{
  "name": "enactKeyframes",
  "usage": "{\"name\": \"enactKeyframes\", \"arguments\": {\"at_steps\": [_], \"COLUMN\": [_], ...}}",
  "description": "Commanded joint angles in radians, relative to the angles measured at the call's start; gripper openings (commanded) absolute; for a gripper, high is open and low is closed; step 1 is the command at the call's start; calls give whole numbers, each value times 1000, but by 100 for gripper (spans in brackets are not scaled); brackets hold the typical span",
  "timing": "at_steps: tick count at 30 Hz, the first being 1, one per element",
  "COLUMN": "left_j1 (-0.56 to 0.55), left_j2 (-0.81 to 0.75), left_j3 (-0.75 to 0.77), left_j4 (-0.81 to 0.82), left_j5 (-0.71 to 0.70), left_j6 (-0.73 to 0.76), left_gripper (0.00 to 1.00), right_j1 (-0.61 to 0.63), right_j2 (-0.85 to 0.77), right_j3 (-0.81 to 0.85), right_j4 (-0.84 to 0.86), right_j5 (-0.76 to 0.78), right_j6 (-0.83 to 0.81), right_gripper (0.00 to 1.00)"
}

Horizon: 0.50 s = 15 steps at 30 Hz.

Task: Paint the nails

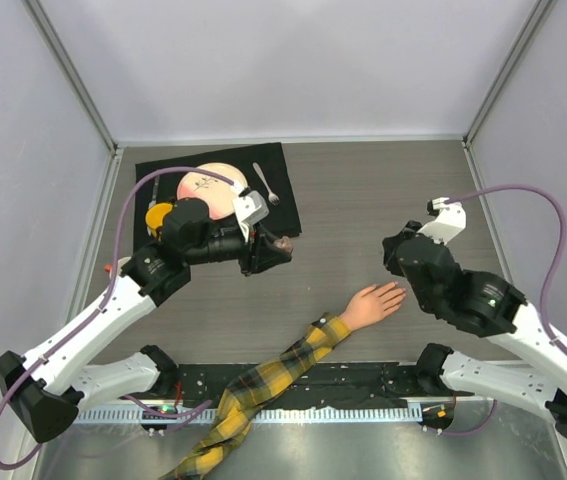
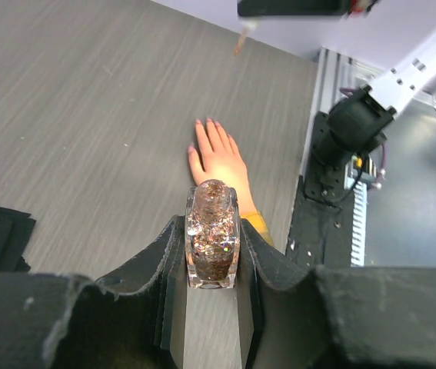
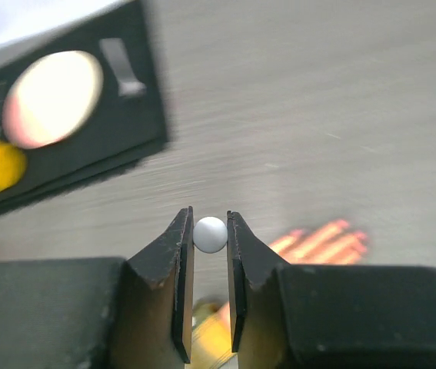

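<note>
Left gripper (image 2: 212, 257) clamps a glittery bottle (image 2: 211, 227), right gripper (image 3: 209, 221) pinches a white knob (image 3: 210, 235); bare tabletop (image 1: 363, 200) surrounds the mannequin hand (image 1: 371, 303).

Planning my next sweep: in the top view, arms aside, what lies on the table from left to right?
From left: yellow object → plate → fork → mannequin hand.

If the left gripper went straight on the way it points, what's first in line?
Can't tell: in the left wrist view the mannequin hand appears beyond the left gripper and the glitter bottle it clamps, but height and tilt are unclear, so they might meet it or pass over it.
</note>
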Motion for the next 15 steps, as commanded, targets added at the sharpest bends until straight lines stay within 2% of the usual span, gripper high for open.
{"name": "enactKeyframes", "arguments": {"at_steps": [1, 4, 8, 15], "left_j1": [-3, -6, -26, -46], "left_j2": [35, 70, 108, 165], "left_j3": [64, 82, 92, 61], "left_j4": [109, 147, 213, 308], "left_j5": [-66, -59, -111, -160], "left_j6": [-67, -101, -130, -135], "left_gripper": [0, 0, 0, 0], "right_j1": [-147, -294, -446, -606], "right_j2": [43, 60, 97, 92], "right_j3": [-110, -188, -280, -415], "right_j4": [-136, -130, -41, 140], "right_j5": [108, 66, -27, -147], "right_j6": [211, 246, 196, 108], "right_gripper": [1, 1, 1, 1]}}
